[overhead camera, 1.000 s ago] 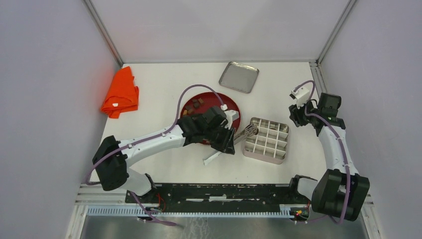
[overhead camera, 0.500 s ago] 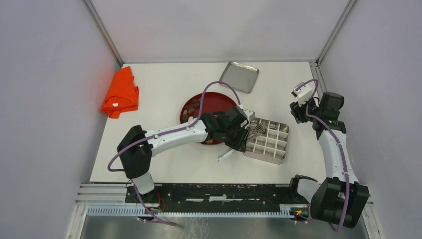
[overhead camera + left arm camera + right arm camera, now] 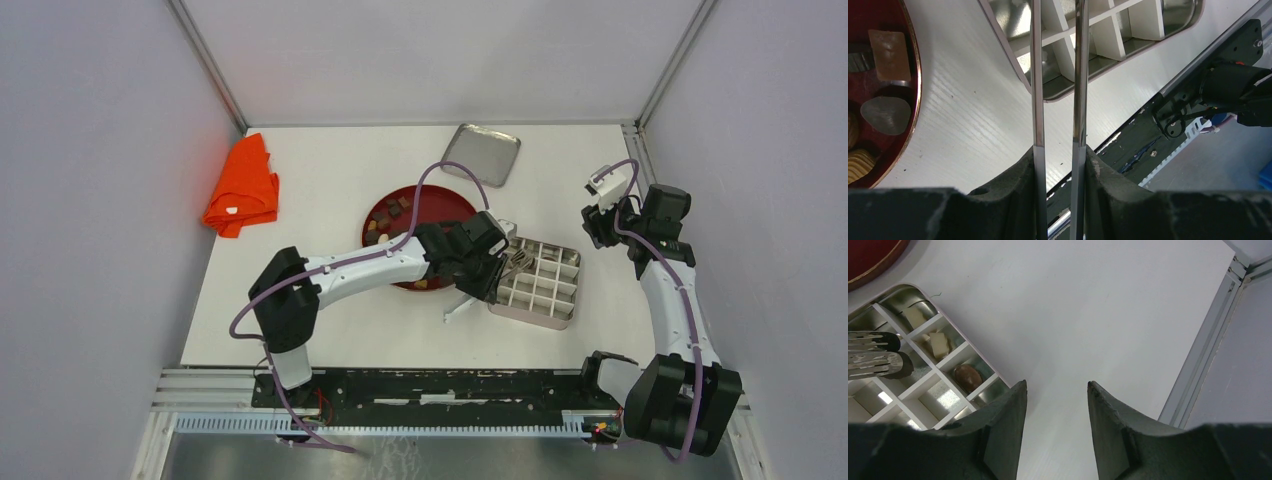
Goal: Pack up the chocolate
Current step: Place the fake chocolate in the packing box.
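**White table and the four things on it**

The flat white table carries a crumpled orange cloth near its far left edge. A shallow rectangular metal lid lies at the far middle and a round red plate near the centre. Just right of the plate sits a rectangular metal tin with white dividers.

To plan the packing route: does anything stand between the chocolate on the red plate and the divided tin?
The left pincer does. Under it, bare white table lies between the red plate with the chocolate and the divided tin. The left pincer holds tongs whose tips reach over the tin.
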